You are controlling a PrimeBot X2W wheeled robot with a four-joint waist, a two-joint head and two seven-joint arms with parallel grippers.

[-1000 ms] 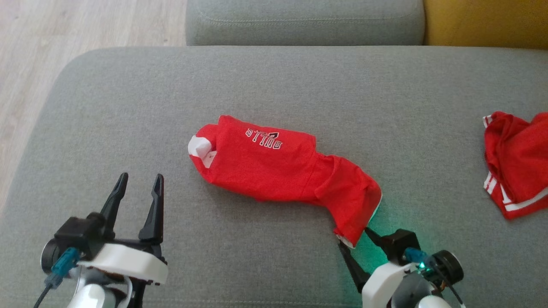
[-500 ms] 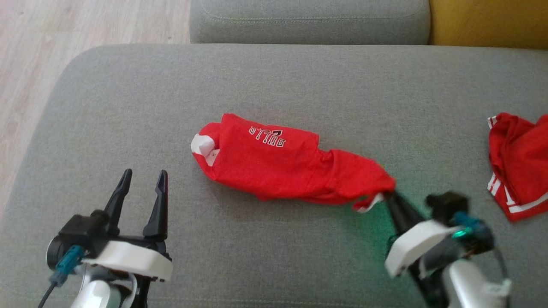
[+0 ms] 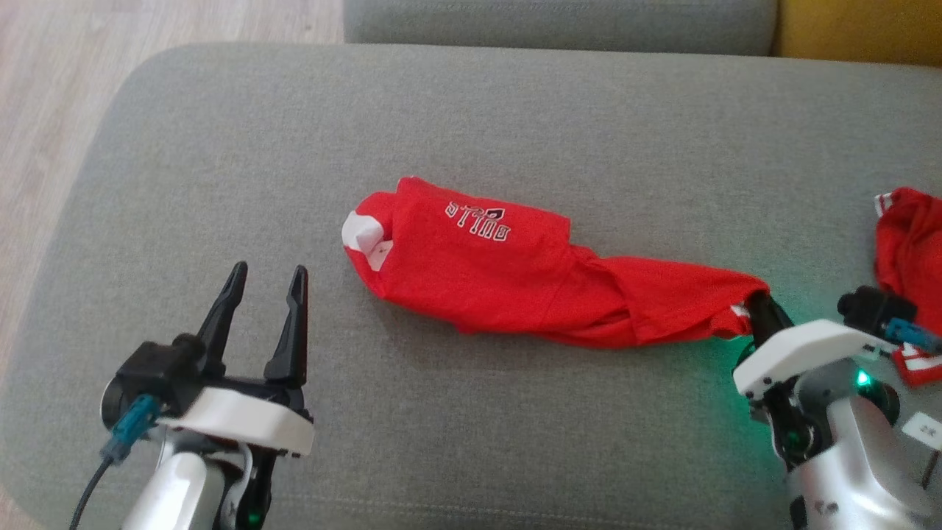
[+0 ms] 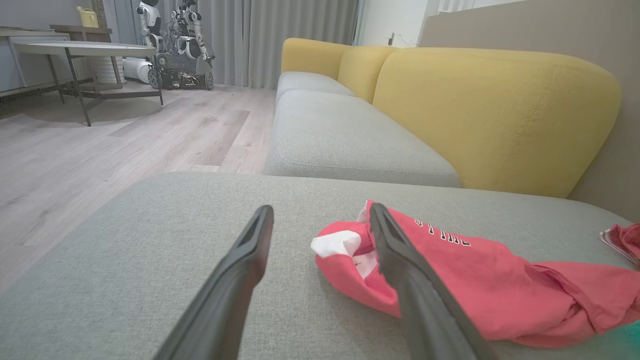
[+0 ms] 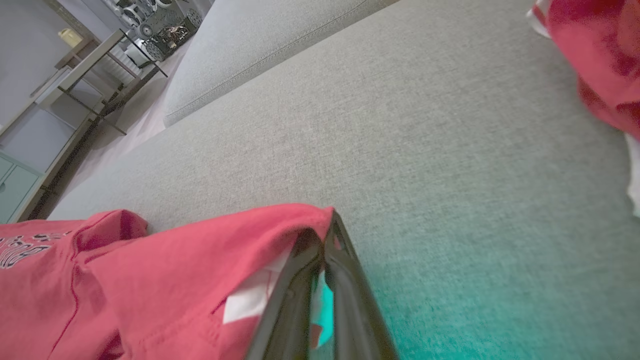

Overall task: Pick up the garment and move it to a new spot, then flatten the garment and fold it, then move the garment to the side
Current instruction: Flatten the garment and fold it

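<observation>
Right claw (image 3: 756, 303): I now hold it pinched shut on the shirt (image 3: 478, 276), whose cloth is newly stretched leftward from it. Left claw (image 3: 266, 278): stays wide, empty.

Red garment (image 3: 515, 283), grey cushion (image 3: 471, 125)

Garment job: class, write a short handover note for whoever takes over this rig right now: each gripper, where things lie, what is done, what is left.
Right gripper: jaws shut on the right end of the garment.
Left gripper: jaws open, empty, near the garment's white-patched end, not touching it.
Garment: lies bunched lengthwise on the grey cushion. A second red cloth lies further right.
Done: grasp made.
Left: lift and move it, flatten, fold, set aside.
</observation>
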